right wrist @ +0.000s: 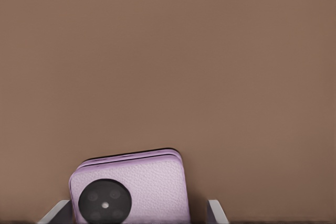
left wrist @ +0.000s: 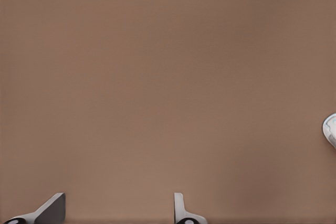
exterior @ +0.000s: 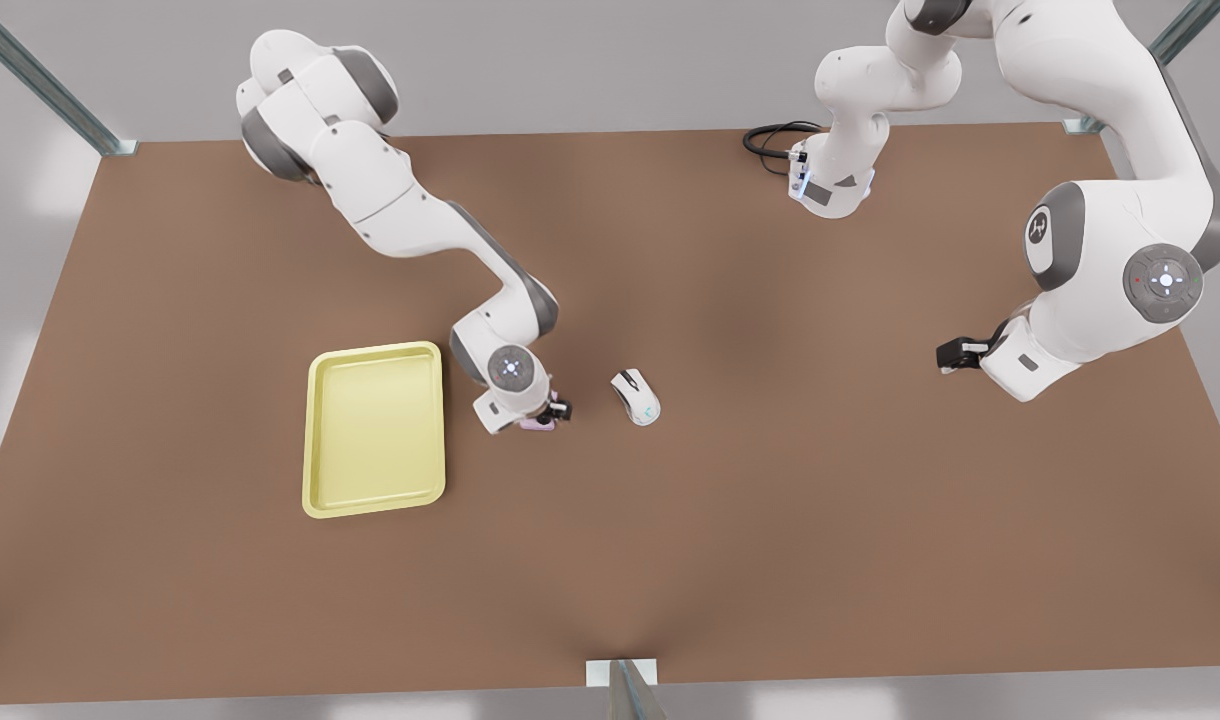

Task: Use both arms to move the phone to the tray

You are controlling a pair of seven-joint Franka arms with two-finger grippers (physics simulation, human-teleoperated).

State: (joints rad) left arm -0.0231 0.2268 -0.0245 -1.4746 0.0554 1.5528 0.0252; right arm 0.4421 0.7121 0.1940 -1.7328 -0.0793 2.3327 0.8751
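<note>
The pale pink, nearly square leather-textured phone (right wrist: pixel 131 187), one dark round lens showing, sits between the right gripper's (right wrist: pixel 137 214) spread fingers beside the yellow tray (exterior: pixel 374 430); whether they pinch it, I cannot tell. The left gripper (left wrist: pixel 118 211) waits open.

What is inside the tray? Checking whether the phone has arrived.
Nothing; the tray shows bare, uncovered. The phone sits outside, between the open fingers of the right gripper.

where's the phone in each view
Front view: the phone peeks out pink under the right hand, between tray and mouse.
Right wrist view: it lies between that hand's open fingers.
Left wrist view: the left hand faces table and the mouse's edge.
Shared landmark: the brown table.
</note>
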